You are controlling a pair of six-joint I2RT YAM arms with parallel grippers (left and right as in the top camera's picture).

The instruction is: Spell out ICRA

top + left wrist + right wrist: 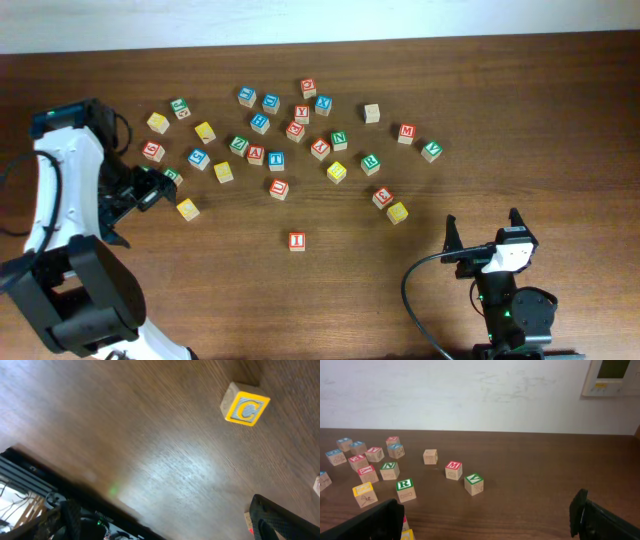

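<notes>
Overhead, both with jaws apart: left gripper [157,190] near yellow C cube [187,209], right gripper [483,226] well apart from red I cube [296,240].

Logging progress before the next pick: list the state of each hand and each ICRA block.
left hand, open, empty.
right hand, open, empty.
I block, standing alone, free.
C block, loose near left hand.
R block, loose, not lined up.
A block, loose, not lined up.
</notes>
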